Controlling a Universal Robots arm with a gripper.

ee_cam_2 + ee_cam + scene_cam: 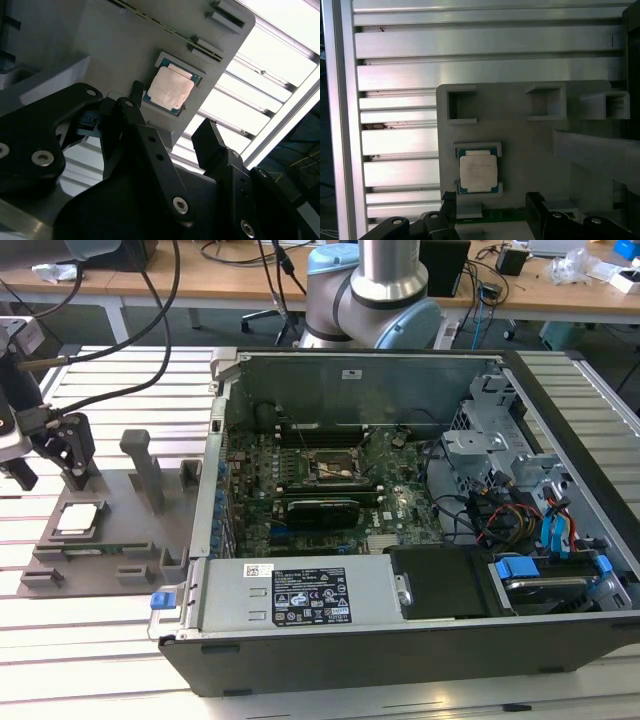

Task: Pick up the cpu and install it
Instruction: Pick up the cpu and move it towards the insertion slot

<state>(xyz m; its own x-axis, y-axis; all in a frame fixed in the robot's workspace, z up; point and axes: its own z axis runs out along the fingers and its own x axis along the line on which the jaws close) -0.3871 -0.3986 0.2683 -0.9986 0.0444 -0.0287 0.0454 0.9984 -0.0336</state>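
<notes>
while jaws gape empty, cpu (478, 171) just beyond

The work table (110, 660) is built of long ribbed metal slats laid side by side, which catch a bright glare in both wrist views. Behind it stands a long wooden desk (200, 286) on pale legs, strewn with cables and clutter, over a dull grey-blue floor (215, 328).
</notes>
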